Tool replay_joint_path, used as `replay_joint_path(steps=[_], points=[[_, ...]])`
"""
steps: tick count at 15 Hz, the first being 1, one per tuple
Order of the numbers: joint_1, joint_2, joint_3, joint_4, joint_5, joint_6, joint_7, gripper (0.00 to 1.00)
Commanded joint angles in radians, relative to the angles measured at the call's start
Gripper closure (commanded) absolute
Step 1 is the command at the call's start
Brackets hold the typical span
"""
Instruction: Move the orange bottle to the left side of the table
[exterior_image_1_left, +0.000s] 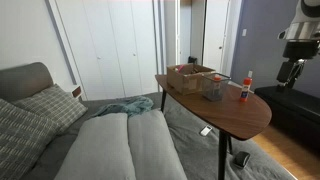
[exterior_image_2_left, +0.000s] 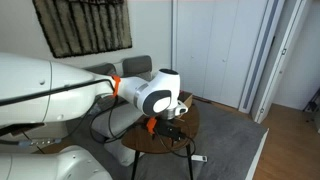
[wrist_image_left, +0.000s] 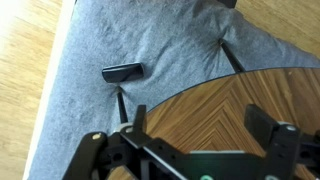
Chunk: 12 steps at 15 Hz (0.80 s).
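Observation:
The white bottle (exterior_image_1_left: 246, 88) with an orange cap stands upright near the right end of the oval dark brown table (exterior_image_1_left: 235, 112). My gripper (exterior_image_1_left: 292, 72) hangs in the air to the right of the bottle and higher than it, apart from it. In the wrist view the gripper (wrist_image_left: 200, 122) is open and empty over the table's wood-grain top (wrist_image_left: 215, 95); the bottle is not in that view. In an exterior view the arm hides most of the table (exterior_image_2_left: 172, 143), and a bit of orange (exterior_image_2_left: 150, 125) shows on it.
A brown open box (exterior_image_1_left: 188, 76) and a grey container (exterior_image_1_left: 213, 87) stand on the table left of the bottle. A grey couch (exterior_image_1_left: 120, 145) with a teal blanket (exterior_image_1_left: 125, 105) lies to the left. A dark bench (exterior_image_1_left: 296, 105) stands behind the gripper. A black object (wrist_image_left: 122, 71) lies on the grey rug.

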<state>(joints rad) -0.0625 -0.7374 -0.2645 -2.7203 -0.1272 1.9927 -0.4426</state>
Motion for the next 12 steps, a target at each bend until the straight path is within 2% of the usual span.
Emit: replay_joint_path(steps=[1, 4, 9, 12], points=[[-0.004, 0.001, 0.005, 0.001, 0.004, -0.002, -0.002, 0.0], [-0.004, 0.001, 0.005, 0.001, 0.004, -0.002, -0.002, 0.0], [0.139, -0.069, 0.088, 0.074, 0.143, 0.002, 0.006, 0.0], [0.221, -0.033, 0.159, 0.157, 0.192, 0.02, 0.029, 0.0]])
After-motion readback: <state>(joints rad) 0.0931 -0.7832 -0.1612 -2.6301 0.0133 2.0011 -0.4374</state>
